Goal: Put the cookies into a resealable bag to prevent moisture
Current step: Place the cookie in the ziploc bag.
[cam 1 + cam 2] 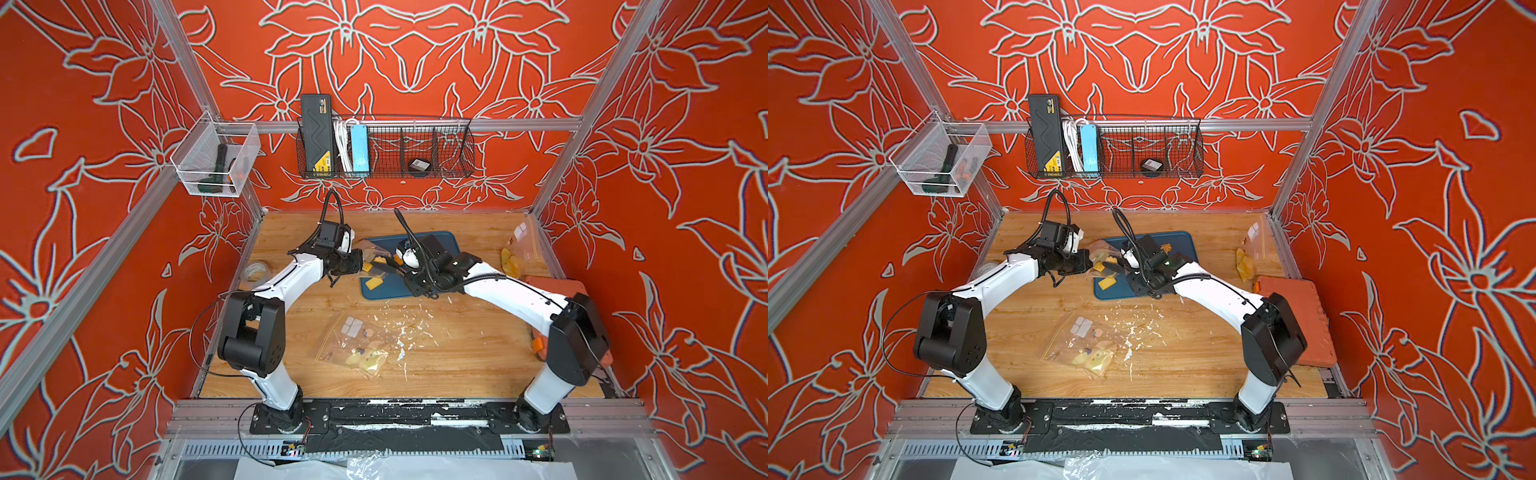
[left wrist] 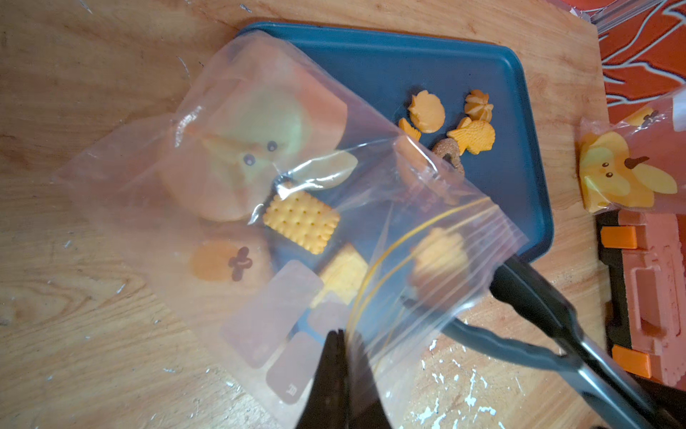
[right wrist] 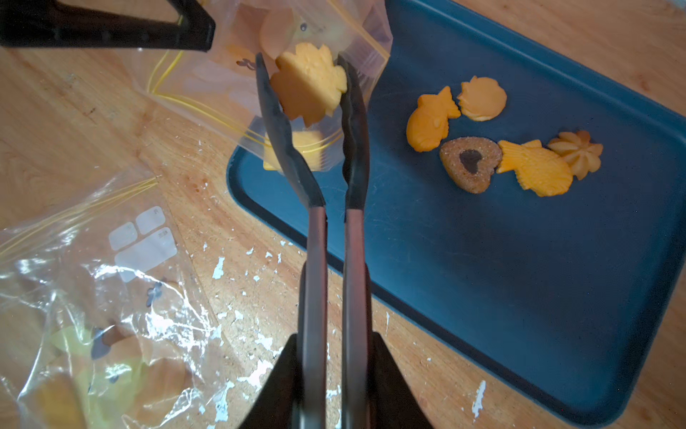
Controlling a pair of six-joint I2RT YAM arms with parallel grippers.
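Note:
A clear resealable bag [image 2: 260, 185] with a yellow zip line lies partly over the blue tray [image 2: 501, 185]. My left gripper [image 2: 343, 334] is shut on the bag's rim by the mouth. My right gripper [image 3: 336, 345] is shut on black tongs [image 3: 315, 241]. The tongs' tips pinch a yellow leaf-shaped cookie [image 3: 308, 83] at the bag's open mouth [image 3: 356, 48]. A square cracker cookie [image 2: 301, 221] lies inside the bag, and another square one [image 3: 308, 148] lies near the mouth. Several cookies [image 3: 469, 163] sit loose on the tray [image 3: 482, 260]. Both grippers meet over the tray's left end [image 1: 374, 291].
A second clear printed bag [image 1: 357, 345] lies on the wooden table toward the front among white flecks. Another printed bag [image 1: 515, 253] lies at the right, by an orange case [image 1: 557, 286]. A tape roll [image 1: 257, 272] sits at the left edge.

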